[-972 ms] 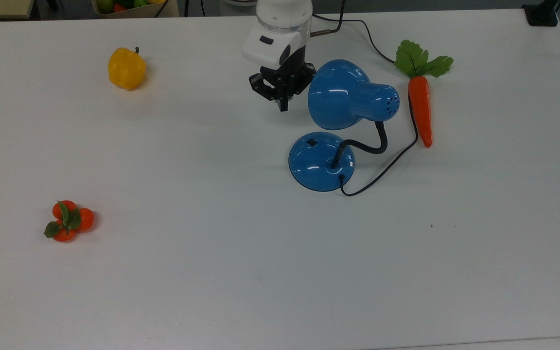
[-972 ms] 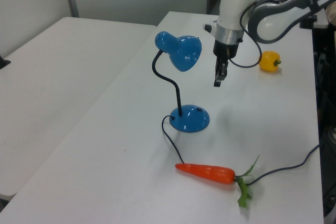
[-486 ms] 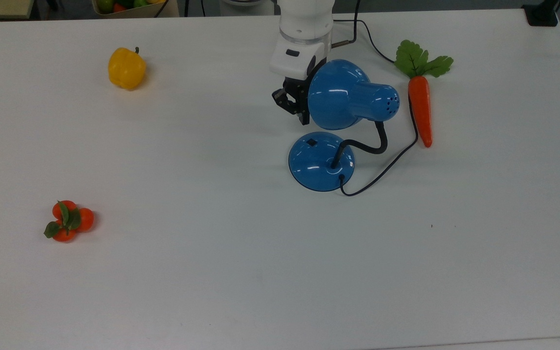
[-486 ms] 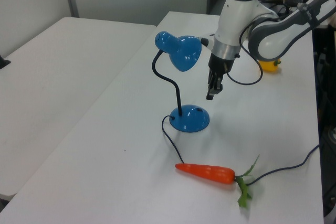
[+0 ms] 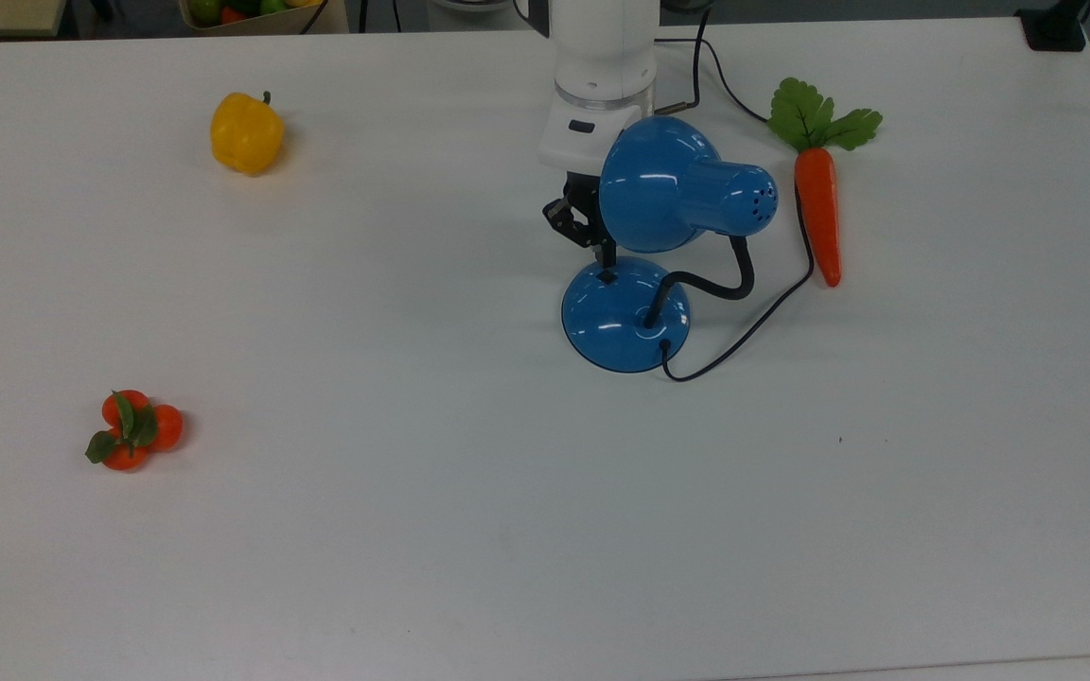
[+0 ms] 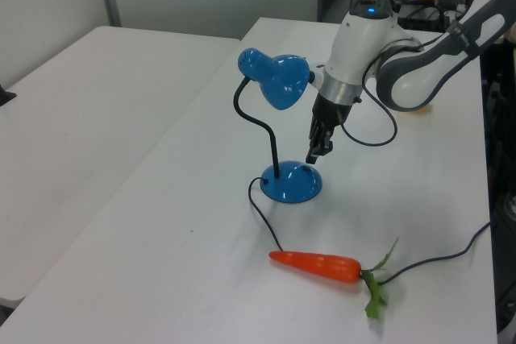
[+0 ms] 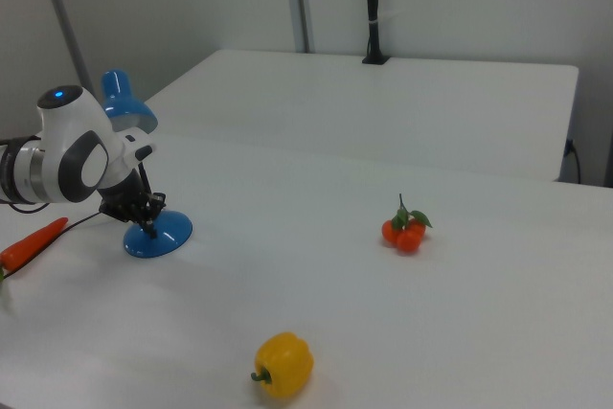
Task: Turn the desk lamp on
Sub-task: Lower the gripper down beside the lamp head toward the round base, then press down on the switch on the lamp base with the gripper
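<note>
Desk lamp (image 5: 673, 189) stands right of centre in the upper half of the top view, its blue dome shade leaning over the round base (image 5: 625, 317), unlit as far as I can judge. I have the gripper (image 5: 607, 255) tucked under the shade's edge, pointing down at the small black switch (image 5: 606, 277) on the upper rim of the base. In the left view the tip (image 6: 312, 157) hangs just above the base, near the frame's centre; whether it touches the switch I cannot tell. The fingers look drawn together into one narrow point.

To do this step well, I judge the press should go straight down on the switch, short and firm, with the wrist kept off the shade so the gooseneck (image 5: 715, 284) is not knocked. Pushing off-centre could slide or tip the light base on the smooth white table (image 5: 507, 520).

A toy carrot (image 5: 817, 213) lies beside the cord (image 5: 753, 326) at upper right; a yellow pepper (image 5: 245, 132) and a tomato cluster (image 5: 131, 430) sit well apart at left.
</note>
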`<state>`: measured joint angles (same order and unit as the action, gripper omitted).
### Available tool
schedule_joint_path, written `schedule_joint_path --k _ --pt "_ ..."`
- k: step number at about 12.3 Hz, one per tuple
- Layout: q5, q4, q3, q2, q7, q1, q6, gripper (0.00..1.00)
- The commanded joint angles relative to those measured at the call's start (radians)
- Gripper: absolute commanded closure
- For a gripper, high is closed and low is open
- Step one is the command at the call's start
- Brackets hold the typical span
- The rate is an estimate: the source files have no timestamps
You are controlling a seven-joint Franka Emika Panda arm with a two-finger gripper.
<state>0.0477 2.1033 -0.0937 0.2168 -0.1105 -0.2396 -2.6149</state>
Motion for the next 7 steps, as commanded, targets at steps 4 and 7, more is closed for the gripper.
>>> schedule_joint_path --k 4,7 --pt "-0.017 -0.002 -0.003 0.026 -0.029 -0.001 -0.063 1.00" --pt "-0.017 -0.002 -0.003 0.039 -0.028 -0.003 -0.089 1.00"
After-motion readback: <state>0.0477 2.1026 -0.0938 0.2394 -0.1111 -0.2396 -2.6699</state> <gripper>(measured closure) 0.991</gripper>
